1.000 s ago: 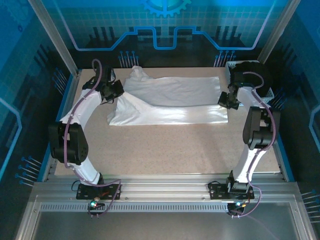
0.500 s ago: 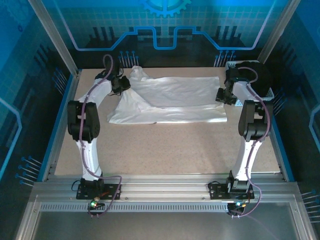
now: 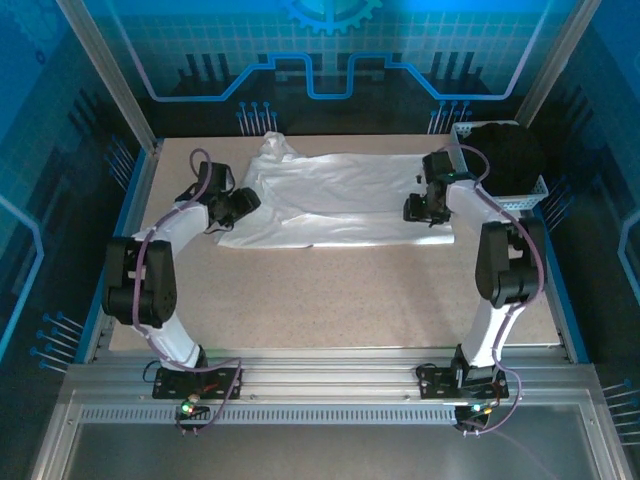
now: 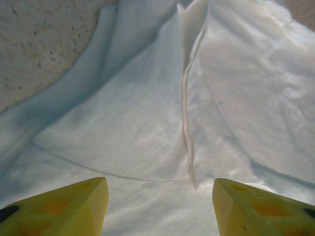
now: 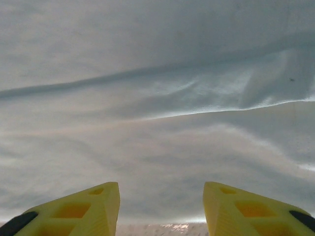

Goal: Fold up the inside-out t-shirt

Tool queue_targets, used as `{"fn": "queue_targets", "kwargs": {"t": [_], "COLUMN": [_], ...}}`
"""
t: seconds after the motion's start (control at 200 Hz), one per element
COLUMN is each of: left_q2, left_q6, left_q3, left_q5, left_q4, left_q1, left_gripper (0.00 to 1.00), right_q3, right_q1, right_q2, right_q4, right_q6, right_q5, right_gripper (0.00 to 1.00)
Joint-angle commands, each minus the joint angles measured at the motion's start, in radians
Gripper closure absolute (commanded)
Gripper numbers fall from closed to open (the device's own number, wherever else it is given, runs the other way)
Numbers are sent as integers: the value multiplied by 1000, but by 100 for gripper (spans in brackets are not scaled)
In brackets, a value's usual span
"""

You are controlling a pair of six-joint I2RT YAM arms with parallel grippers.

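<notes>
The white inside-out t-shirt [image 3: 340, 195] lies folded lengthwise across the far half of the table, with a bunched part at its far left end. My left gripper [image 3: 243, 203] hovers at the shirt's left edge. In the left wrist view its yellow fingertips [image 4: 74, 206] stand apart over the cloth, and a raised seam [image 4: 187, 123] runs between them. My right gripper [image 3: 412, 208] is over the shirt's right end. Its jaws [image 5: 161, 209] are open above smooth cloth [image 5: 157, 98], just inside the shirt's edge, and nothing is held.
A white basket [image 3: 500, 200] holding a black garment [image 3: 505, 155] stands at the back right corner, close behind the right arm. Speckled tabletop [image 3: 330, 300] stretches from the shirt toward the arm bases. Blue walls and metal posts enclose the table.
Both grippers went from shut to open and let go of the shirt. The left gripper came down lower. The right gripper moved left over the shirt's right end.
</notes>
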Motion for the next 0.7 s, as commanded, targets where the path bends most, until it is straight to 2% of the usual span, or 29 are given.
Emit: {"fn": "queue_targets", "kwargs": {"t": [0.0, 0.2, 0.375, 0.49, 0.605, 0.695], "left_q2": [62, 83, 10, -108, -282, -410], "left_q6": [-25, -20, -18, -24, -47, -68], "left_q3": [-26, -103, -239, -376, -523, -578], "left_q5": [52, 45, 49, 49, 28, 9], "left_q4": [72, 80, 70, 43, 15, -10], "left_q1": [16, 19, 19, 19, 17, 12], "left_gripper": [43, 44, 45, 45, 44, 44], "right_q3": [42, 20, -71, -196, -348, -381], "right_q1": [-39, -77, -95, -90, -83, -59], "right_q2": [76, 120, 89, 1, -178, -290], "right_q4": [-73, -163, -207, -210, -176, -157], "right_q6": [-33, -25, 0, 28, 66, 44], "right_q5": [13, 53, 24, 21, 34, 34], "right_gripper": [53, 55, 56, 57, 57, 56]}}
